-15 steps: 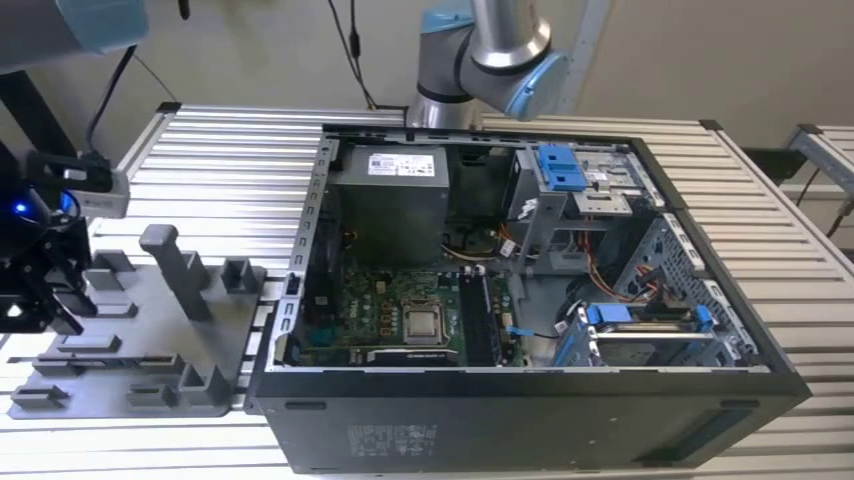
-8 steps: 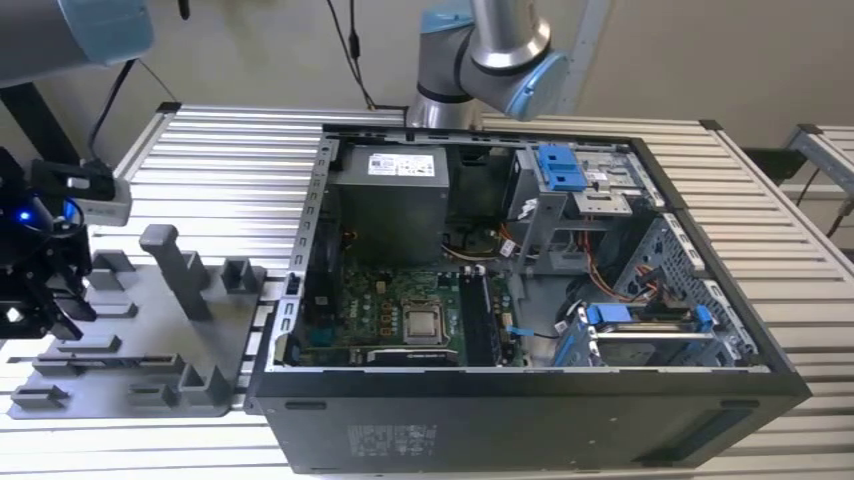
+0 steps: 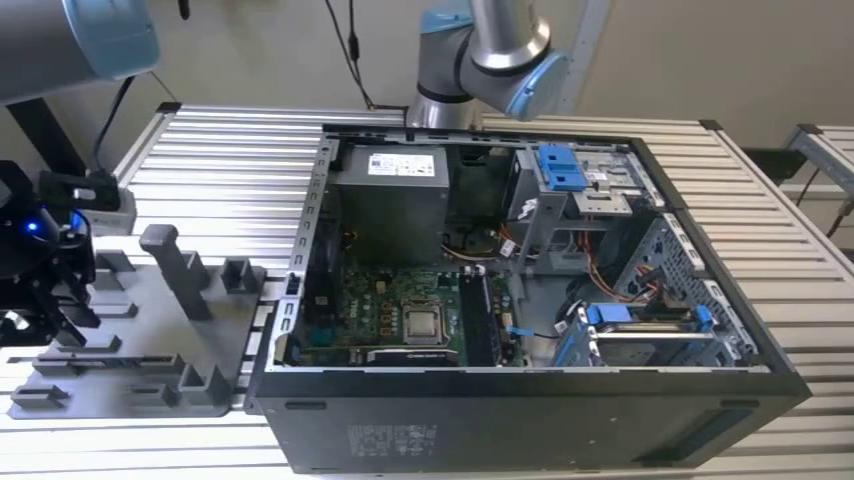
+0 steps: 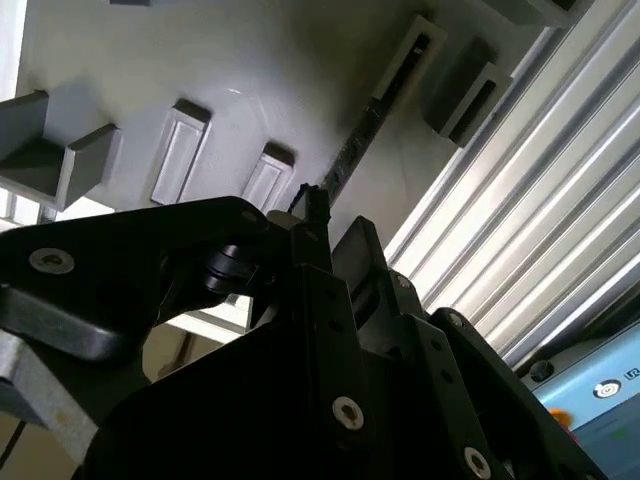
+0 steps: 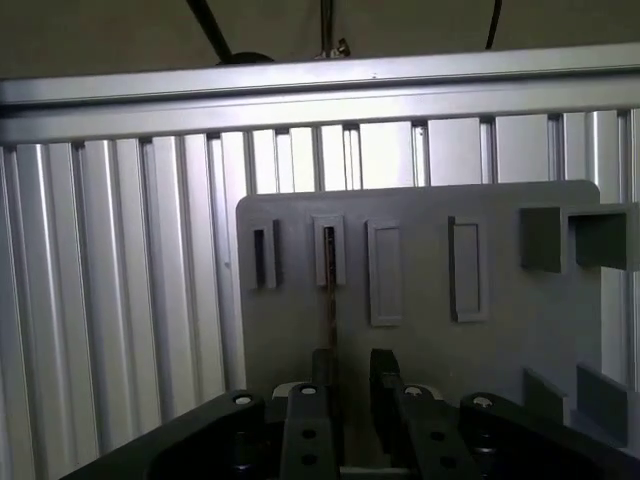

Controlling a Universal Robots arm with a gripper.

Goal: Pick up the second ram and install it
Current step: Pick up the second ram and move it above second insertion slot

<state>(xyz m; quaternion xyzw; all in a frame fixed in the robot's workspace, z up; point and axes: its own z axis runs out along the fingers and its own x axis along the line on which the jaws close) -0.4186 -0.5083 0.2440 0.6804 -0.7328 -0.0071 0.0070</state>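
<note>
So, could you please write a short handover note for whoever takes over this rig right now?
The gripper is open, holding nothing, over the grey fixture tray.
The second ram stands on edge in a tray slot, close to the gripper's fingers, not grasped.
The computer case lies open at the exterior view's right of the tray.
Done: gripper is at the ram. Left: the pick and the install.

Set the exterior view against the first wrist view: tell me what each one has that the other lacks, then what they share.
Exterior view: the open computer case with its motherboard. First wrist view: a clear look at the second ram, on edge in a slot. Both: the gripper above the grey fixture tray, on the ribbed metal table.
</note>
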